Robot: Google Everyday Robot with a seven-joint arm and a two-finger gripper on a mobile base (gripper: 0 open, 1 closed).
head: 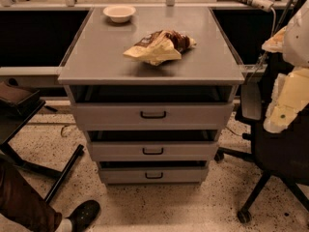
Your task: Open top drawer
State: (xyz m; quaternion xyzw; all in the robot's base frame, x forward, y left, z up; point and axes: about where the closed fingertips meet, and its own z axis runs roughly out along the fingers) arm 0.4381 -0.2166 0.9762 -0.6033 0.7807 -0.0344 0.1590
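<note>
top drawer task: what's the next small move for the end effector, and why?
Probably swing the end effector leftward toward the black bar handle on the top drawer. It sits at the right edge of the view, far from the handle and touching nothing on the drawer. The drawer front does not look pulled out, so no pull can begin until the end effector lines up in front of the handle.

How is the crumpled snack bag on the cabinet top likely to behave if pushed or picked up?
The snack bag looks crumpled and partly flattened, so it is probably floppy and light, and would deform under a grip. Lying flat on the smooth cabinet top, it would likely slide rather than roll. The pincer is at the right edge of the view.
</note>
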